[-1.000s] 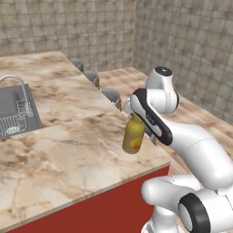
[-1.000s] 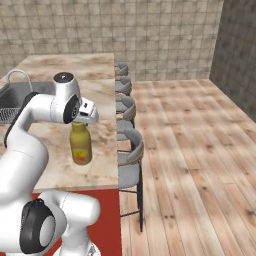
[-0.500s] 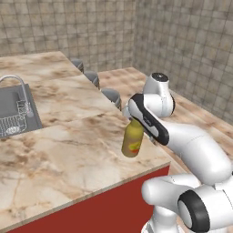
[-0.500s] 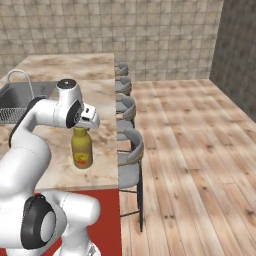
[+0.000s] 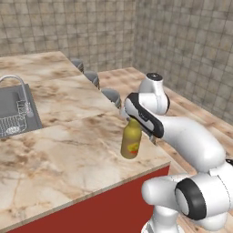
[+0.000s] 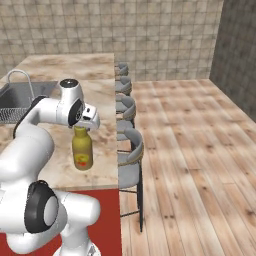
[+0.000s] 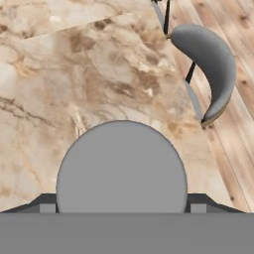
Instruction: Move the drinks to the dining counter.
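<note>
Dining counter [image 5: 68,154]: beige-brown veined marble, smooth, low sheen; side panel flat matt red. Sink [image 5: 13,111]: brushed steel, wire rack inside. Bottle [image 5: 131,139]: olive-yellow, slightly glossy, plastic-looking; matt grey cap [image 7: 121,166]. Stools [image 6: 129,150]: matt grey seats. Floor [image 6: 190,150]: light wood planks. Walls [image 6: 150,35]: rough grey-tan tile.

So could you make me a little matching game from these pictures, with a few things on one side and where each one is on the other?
Things:
1. bottle
2. sink
3. stools
4. gripper

Places:
A. set into the far part of the counter
B. lined up along the counter's edge, on the wooden floor
C. held above the counter near its corner
D. right at the bottle's cap

Pairs: 1-C, 2-A, 3-B, 4-D
</note>
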Controlling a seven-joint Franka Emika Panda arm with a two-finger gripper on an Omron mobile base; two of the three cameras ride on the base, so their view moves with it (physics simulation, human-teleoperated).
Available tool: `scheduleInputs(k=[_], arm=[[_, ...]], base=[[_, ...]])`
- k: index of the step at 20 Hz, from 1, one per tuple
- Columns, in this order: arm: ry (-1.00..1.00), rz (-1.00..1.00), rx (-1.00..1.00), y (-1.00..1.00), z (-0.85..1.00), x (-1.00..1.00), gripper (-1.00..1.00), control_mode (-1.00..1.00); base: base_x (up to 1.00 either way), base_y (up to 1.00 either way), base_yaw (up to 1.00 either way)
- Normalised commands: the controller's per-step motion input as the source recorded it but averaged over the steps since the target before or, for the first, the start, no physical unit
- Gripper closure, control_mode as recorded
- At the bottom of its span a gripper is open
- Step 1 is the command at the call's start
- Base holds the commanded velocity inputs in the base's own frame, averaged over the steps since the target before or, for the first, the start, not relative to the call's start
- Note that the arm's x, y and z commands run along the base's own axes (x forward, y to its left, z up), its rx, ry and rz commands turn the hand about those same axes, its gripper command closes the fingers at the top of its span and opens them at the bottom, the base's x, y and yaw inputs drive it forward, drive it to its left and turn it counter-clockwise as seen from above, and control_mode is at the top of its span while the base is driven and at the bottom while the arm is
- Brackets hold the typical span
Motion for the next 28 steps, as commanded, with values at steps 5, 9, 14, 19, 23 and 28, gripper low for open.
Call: scheduleInputs(k=[5,9,14,19,23,28], arm=[[0.04,0.0,0.0,0.1,-0.24,0.24,1.0,-1.0],[0.03,0.0,0.0,0.06,-0.23,0.06,1.0,-1.0],[0.02,0.0,0.0,0.0,-0.21,0.0,1.0,-1.0],[0.0,0.0,0.0,0.0,-0.19,-0.1,1.0,-1.0],[0.0,0.0,0.0,0.0,-0.19,-0.23,-1.0,-1.0],[0.0,0.0,0.0,0.0,-0.12,-0.19,-1.0,-1.0]], base=[[0.0,0.0,0.0],[0.0,0.0,0.0],[0.0,0.0,0.0],[0.0,0.0,0.0],[0.0,0.0,0.0],[0.0,0.0,0.0]])
